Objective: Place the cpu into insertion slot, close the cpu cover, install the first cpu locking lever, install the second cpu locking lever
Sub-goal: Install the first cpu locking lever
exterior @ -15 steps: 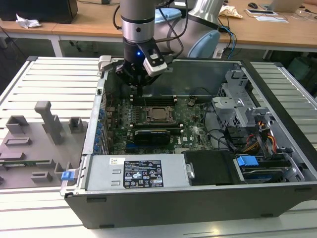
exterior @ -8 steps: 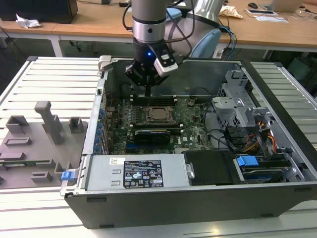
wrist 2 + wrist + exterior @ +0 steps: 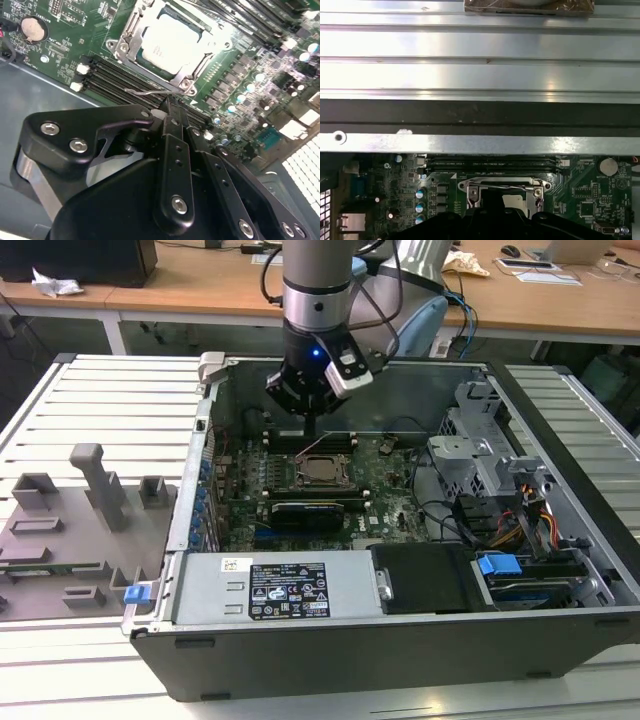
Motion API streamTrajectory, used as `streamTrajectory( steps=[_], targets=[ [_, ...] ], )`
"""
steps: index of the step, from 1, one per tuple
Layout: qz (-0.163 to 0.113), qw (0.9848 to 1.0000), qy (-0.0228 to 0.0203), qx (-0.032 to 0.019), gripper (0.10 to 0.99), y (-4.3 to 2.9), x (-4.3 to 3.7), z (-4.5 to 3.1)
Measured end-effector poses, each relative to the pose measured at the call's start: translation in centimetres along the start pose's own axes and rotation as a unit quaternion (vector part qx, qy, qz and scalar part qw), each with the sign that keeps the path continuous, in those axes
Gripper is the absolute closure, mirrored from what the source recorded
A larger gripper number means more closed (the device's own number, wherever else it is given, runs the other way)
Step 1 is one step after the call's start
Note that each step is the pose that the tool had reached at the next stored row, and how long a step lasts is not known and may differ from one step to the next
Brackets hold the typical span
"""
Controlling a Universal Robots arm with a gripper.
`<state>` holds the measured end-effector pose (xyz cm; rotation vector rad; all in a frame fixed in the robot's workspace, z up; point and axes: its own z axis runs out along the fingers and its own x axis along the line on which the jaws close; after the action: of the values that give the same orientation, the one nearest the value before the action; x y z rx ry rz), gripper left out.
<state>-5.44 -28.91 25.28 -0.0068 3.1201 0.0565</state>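
Inside the open computer case [image 3: 400, 660] | cpu [image 3: 172, 42] sits in insertion slot [image 3: 304, 478], cpu cover [image 3: 131, 40] down over it | gripper [image 3: 167, 103] pressed together, tips at wire locking lever [image 3: 145, 92] beside socket | judged: placing and cover done, levers not yet latched

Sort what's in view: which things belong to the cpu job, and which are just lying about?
Job: cpu, cover, lever, hand.
Lying about: coin battery, memory slots, power supply, grey holders.
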Motion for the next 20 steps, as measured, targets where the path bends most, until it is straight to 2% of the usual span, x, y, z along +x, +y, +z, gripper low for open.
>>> streamTrajectory(
  steps=[4,9,16,17,20],
  targets=[
    [-0.012,0.9999,0.0006,-0.0001,0.980,0.06,-0.18,0.39],
    [-0.013,0.9999,0.0006,0.0000,0.980,0.51,-0.56,0.79],
    [-0.022,0.9997,0.0010,-0.0001,0.980,0.67,-0.93,1.32],
    [-0.023,0.9997,0.0010,-0.0010,0.980,0.68,-0.99,1.36],
    [-0.023,0.9997,0.0007,-0.0117,0.980,0.68,-1.06,1.47]
  ],
)
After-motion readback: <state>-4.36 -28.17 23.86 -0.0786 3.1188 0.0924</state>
